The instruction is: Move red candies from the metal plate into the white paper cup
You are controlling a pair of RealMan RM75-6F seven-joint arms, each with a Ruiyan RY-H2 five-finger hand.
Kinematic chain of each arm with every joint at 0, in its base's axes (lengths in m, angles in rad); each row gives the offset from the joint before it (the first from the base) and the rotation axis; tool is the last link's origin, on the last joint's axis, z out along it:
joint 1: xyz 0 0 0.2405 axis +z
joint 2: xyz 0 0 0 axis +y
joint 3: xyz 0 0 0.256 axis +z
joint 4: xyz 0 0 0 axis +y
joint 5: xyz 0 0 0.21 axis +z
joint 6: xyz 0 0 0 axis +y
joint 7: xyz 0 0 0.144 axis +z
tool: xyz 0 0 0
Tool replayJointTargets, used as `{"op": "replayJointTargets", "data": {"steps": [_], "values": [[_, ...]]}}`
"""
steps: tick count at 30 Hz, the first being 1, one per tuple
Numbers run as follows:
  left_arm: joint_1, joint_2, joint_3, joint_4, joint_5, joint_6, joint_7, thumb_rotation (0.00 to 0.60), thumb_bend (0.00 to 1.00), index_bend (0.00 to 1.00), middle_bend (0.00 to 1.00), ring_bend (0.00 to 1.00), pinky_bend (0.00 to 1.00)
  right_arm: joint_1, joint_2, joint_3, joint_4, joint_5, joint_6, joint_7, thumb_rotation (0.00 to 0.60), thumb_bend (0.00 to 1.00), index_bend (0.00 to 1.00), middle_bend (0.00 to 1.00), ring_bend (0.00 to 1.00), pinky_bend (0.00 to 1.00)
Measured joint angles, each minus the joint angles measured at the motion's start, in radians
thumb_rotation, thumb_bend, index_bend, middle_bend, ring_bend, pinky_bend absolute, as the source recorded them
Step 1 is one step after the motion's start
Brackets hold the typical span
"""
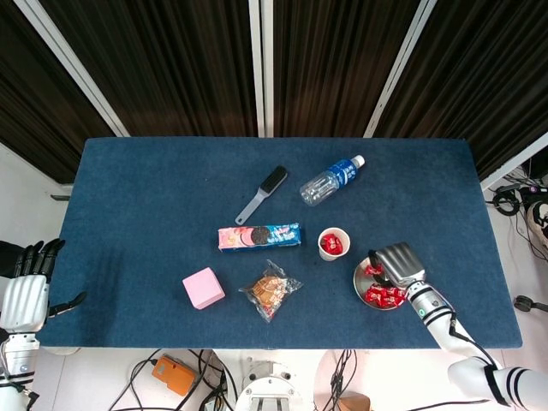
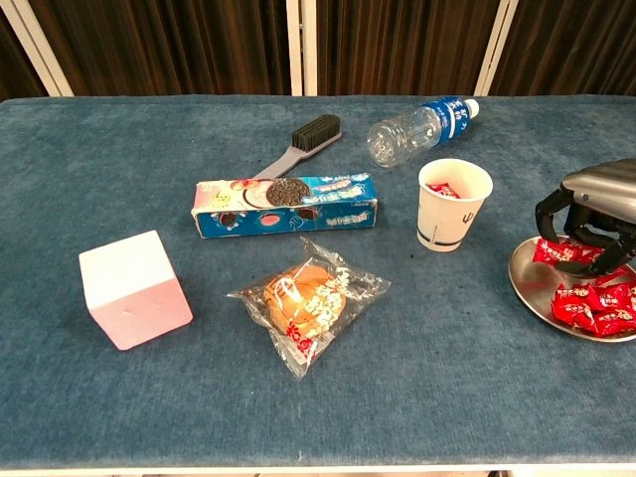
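The metal plate (image 1: pixel 358 283) (image 2: pixel 525 284) sits near the table's front right with several red candies (image 1: pixel 384 296) (image 2: pixel 596 303) in it. My right hand (image 1: pixel 396 263) (image 2: pixel 594 204) hovers over the plate's far side, its fingers curled down around one red candy (image 2: pixel 564 252) just above the plate. Left of the plate stands the white paper cup (image 1: pixel 333 243) (image 2: pixel 453 204), upright, with red candy inside. Off the table's left edge my left hand (image 1: pixel 26 291) rests with its fingers apart and nothing in it; the chest view does not show it.
A clear water bottle (image 2: pixel 417 127) lies behind the cup, and a dark brush (image 2: pixel 301 142) lies left of it. A blue cookie box (image 2: pixel 286 204), a bagged pastry (image 2: pixel 310 298) and a pink cube (image 2: pixel 133 288) occupy the table's middle and left front.
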Motion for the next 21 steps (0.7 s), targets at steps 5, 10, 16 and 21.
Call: {"op": "replayJointTargets", "data": {"steps": [5, 10, 16, 21], "values": [[-0.003, 0.001, -0.003, -0.003, 0.002, 0.001, 0.0, 0.6, 0.02, 0.09, 0.09, 0.0, 0.0, 0.0, 0.069, 0.03, -0.087, -0.029, 0.035, 0.063, 0.6, 0.5, 0.68, 0.94, 1.0, 1.0], [-0.007, 0.002, -0.004, -0.009, 0.006, -0.001, 0.007, 0.6, 0.02, 0.09, 0.09, 0.0, 0.0, 0.045, 0.106, 0.112, -0.138, -0.035, 0.037, 0.122, 0.6, 0.5, 0.68, 0.94, 1.0, 1.0], [-0.009, 0.006, -0.006, -0.015, 0.003, -0.003, 0.019, 0.6, 0.02, 0.09, 0.09, 0.0, 0.0, 0.134, 0.054, 0.166, -0.115, 0.012, -0.037, 0.118, 0.6, 0.5, 0.66, 0.94, 1.0, 1.0], [-0.009, 0.005, -0.004, -0.015, -0.003, -0.012, 0.023, 0.6, 0.02, 0.09, 0.09, 0.0, 0.0, 0.169, 0.006, 0.167, -0.079, 0.043, -0.07, 0.082, 0.6, 0.5, 0.64, 0.94, 1.0, 1.0]]}}
